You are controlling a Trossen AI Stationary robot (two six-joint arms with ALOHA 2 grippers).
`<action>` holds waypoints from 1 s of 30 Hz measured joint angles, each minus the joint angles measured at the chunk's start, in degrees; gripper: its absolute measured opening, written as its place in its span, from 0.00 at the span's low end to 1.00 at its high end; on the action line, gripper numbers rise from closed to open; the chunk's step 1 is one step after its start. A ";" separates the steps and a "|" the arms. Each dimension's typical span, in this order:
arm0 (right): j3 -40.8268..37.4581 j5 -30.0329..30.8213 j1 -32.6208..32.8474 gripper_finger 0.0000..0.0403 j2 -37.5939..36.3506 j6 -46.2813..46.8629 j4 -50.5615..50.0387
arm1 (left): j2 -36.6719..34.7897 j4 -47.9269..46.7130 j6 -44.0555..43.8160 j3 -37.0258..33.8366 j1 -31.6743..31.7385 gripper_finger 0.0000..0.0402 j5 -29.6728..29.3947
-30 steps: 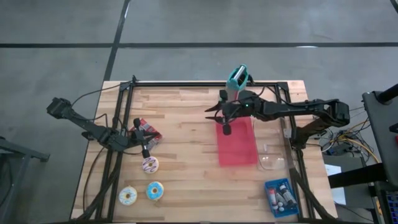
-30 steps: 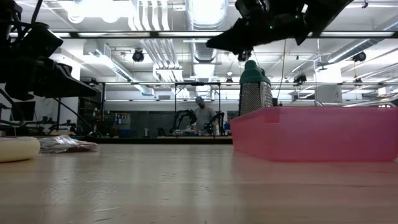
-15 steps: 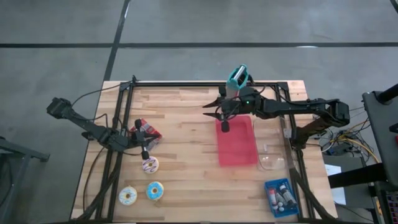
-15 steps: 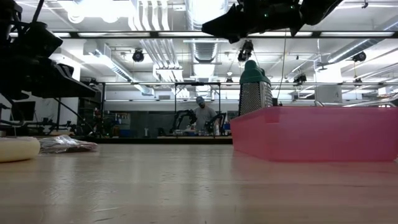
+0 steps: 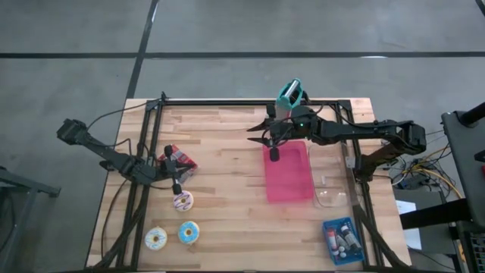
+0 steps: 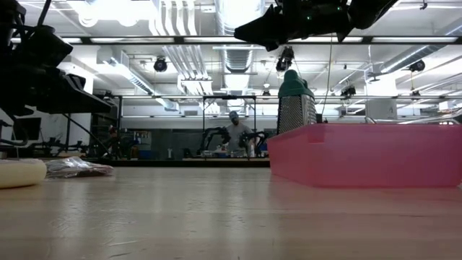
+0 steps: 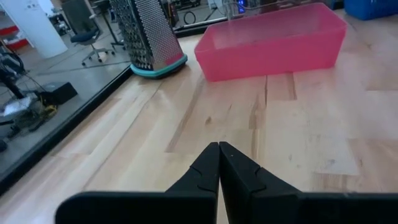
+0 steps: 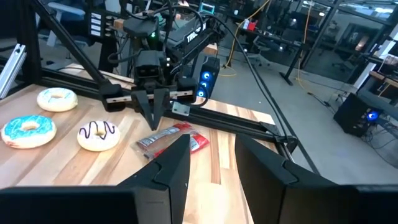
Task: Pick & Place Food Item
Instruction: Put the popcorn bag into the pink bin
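right gripper (image 5: 261,136) raised — shifted toward table's back edge

Evenly lit from overhead ceiling lights (image 6: 108,9), glaring white in the low view. Soft shadows only. Blurred near desk (image 6: 216,217) foreground there.

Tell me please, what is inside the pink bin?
In the high view the pink bin looks empty. The right gripper hangs above its far left corner with empty, open fingers and covers that corner, so that part of the inside cannot be seen.

In the low view the white doughnut (image 6: 20,173) is cut off at the picture's edge, the pink bin (image 6: 368,154) hides its own contents, and the blue box is out of frame.
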 joint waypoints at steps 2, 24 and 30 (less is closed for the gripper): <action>0.00 0.00 0.00 0.30 0.00 0.00 0.00 | 0.00 0.02 -1.75 0.00 0.00 0.03 0.08; 0.00 0.00 0.00 0.30 0.02 0.00 0.04 | 7.52 -29.14 -22.30 24.98 0.85 0.03 7.99; 0.00 0.00 0.00 0.30 0.02 0.00 0.04 | 16.28 -45.29 -40.72 33.87 4.29 0.03 11.06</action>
